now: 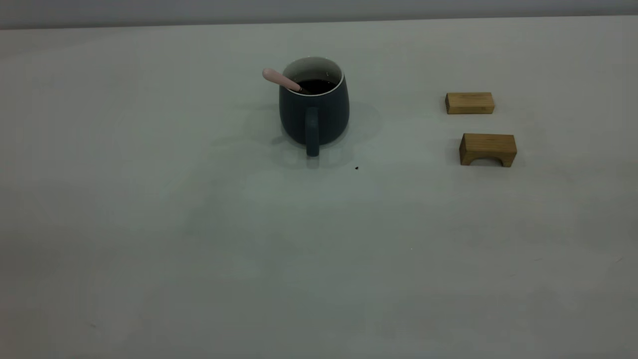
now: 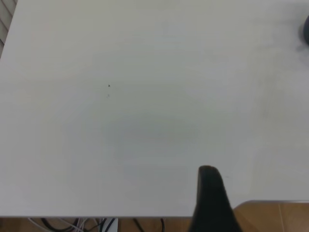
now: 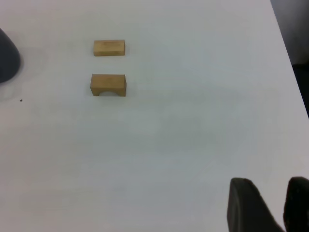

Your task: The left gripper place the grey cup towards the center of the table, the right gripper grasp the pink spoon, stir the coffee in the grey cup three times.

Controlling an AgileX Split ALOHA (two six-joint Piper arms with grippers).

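The grey cup [image 1: 314,117] stands upright on the table [image 1: 319,259], a little left of centre and towards the back, its handle facing the camera. Dark coffee [image 1: 317,86] fills it. The pink spoon [image 1: 275,78] rests in the cup with its bowl in the liquid and its handle leaning over the left rim. Neither arm shows in the exterior view. My left gripper [image 2: 210,193] hangs over the table's edge, far from the cup [image 2: 306,30]. My right gripper [image 3: 273,188] is only partly open and holds nothing, well away from the cup [image 3: 7,58].
Two tan wooden blocks lie right of the cup: a flat one [image 1: 469,102] and an arched one [image 1: 488,149], also in the right wrist view as the flat block [image 3: 109,48] and the arched block [image 3: 108,84]. A dark speck [image 1: 357,168] lies in front of the cup.
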